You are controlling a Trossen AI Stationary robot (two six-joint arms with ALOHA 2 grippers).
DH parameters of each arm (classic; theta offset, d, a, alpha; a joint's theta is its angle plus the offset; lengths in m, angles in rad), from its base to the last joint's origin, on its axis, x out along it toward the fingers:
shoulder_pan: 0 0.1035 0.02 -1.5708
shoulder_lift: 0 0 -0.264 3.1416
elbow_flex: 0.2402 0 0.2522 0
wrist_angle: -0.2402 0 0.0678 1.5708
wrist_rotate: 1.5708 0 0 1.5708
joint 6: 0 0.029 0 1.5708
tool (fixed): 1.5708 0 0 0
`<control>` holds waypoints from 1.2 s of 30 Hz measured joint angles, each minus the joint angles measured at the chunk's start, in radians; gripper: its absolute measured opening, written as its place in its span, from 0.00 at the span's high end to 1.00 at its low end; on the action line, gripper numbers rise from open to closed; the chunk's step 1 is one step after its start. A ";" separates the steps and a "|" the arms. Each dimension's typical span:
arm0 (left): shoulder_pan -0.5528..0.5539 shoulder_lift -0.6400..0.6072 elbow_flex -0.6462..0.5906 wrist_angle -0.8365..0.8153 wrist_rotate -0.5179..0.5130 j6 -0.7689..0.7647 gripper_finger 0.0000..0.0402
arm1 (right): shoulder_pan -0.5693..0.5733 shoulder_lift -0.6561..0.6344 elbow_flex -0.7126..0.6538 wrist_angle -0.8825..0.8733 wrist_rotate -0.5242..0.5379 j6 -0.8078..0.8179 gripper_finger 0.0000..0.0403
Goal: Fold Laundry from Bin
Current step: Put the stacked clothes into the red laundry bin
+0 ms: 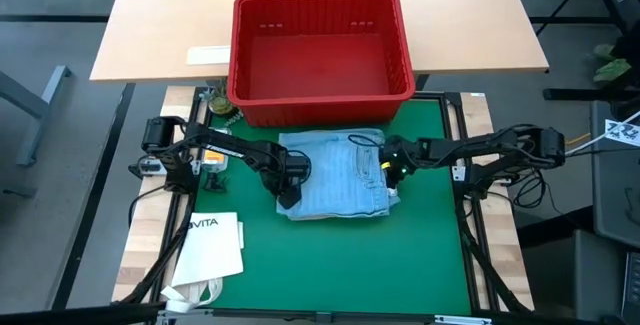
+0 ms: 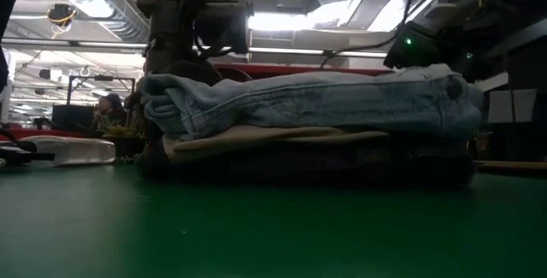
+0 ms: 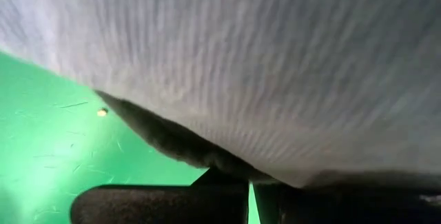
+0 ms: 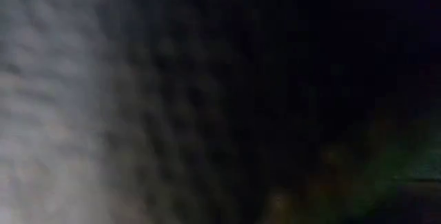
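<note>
High view: folded light blue denim jeans (image 1: 335, 175) top the stack on the green mat (image 1: 330, 265), just in front of the red bin (image 1: 320, 100). Left gripper (image 1: 290, 187) at the stack's left edge, right gripper (image 1: 392, 165) at its right edge.

Low view: jeans over khaki-tan garment (image 2: 273, 139), dark layer beneath.

Left wrist: fingers (image 3: 158, 203) clenched together against the denim. Right wrist: too dark, grip can't be told.

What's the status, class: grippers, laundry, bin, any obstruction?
Left gripper shut at jeans left edge; right gripper at right edge. Folded stack on mat. Bin empty. No obstruction.
</note>
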 joint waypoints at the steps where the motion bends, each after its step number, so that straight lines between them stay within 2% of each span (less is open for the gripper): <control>1: 0.000 -0.003 0.000 0.000 -0.001 -0.001 1.00 | 0.000 -0.004 0.012 -0.005 0.000 -0.012 0.93; 5: -0.009 -0.044 0.002 -0.007 -0.021 -0.003 1.00 | 0.000 -0.025 0.048 0.013 0.006 -0.044 0.98; 13: -0.012 -0.116 0.008 0.007 -0.046 -0.047 1.00 | 0.000 -0.025 0.083 0.013 0.004 -0.047 0.94; 19: -0.012 -0.119 0.008 0.008 -0.047 -0.047 1.00 | 0.000 -0.026 0.117 0.013 0.009 -0.102 0.97; 26: -0.011 -0.120 0.009 0.024 -0.038 -0.054 1.00 | 0.000 -0.027 0.119 -0.067 0.051 -0.125 0.95; 36: -0.011 -0.120 0.011 0.062 -0.022 -0.062 1.00 | -0.001 -0.059 0.145 -0.001 -0.003 -0.118 0.96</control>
